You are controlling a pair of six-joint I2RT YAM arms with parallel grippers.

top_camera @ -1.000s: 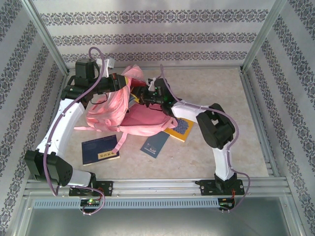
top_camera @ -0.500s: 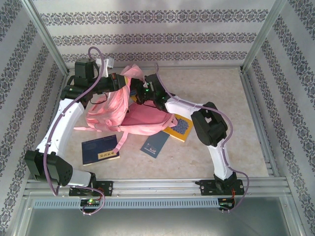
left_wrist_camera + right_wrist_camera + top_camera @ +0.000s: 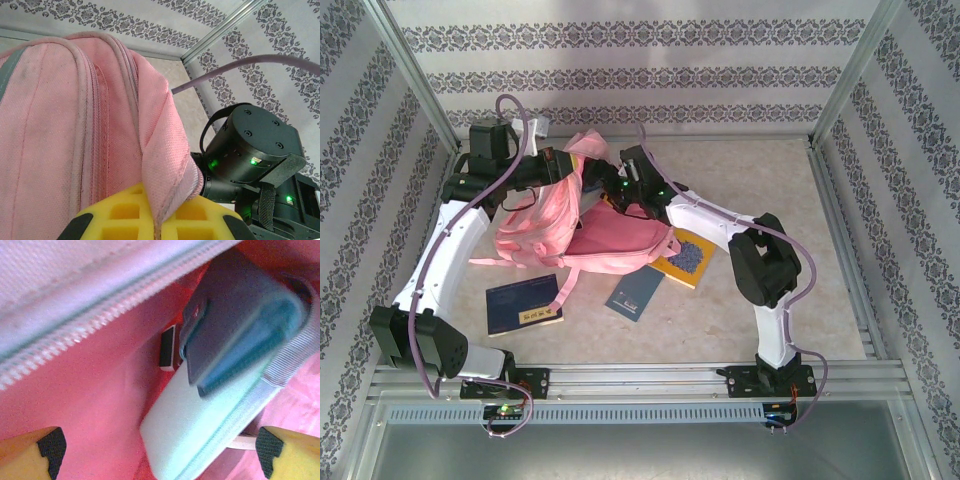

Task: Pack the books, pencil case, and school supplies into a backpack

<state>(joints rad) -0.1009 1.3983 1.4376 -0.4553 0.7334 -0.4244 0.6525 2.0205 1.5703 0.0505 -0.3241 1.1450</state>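
Looking down from above, you see the pink backpack (image 3: 555,215) lying on the tabletop (image 3: 760,170) between the two arms, its mouth turned toward the right arm (image 3: 760,265). Your left jaws are clamped on a fold of the backpack's top edge. In the left wrist view, that pink fabric runs straight down between the yellow fingers (image 3: 125,217), and the rest of the bag rises beyond them.

Your right jaws stand wide and hold nothing. They sit at the bag's mouth, with the two black-padded fingertips (image 3: 50,446) far apart at the lower corners of the right wrist view. Between and beyond them lies the pale green pencil case (image 3: 200,430) — inside the backpack, on the pink lining and clear of both pads. A dark blue-and-teal fabric flap lies across its far end, and the zipper (image 3: 75,337) runs along the edge above.

Outside the bag, one navy book (image 3: 523,303) lies near the left arm. A second navy book (image 3: 635,291) and the yellow book (image 3: 686,258) rest at the backpack's near edge.
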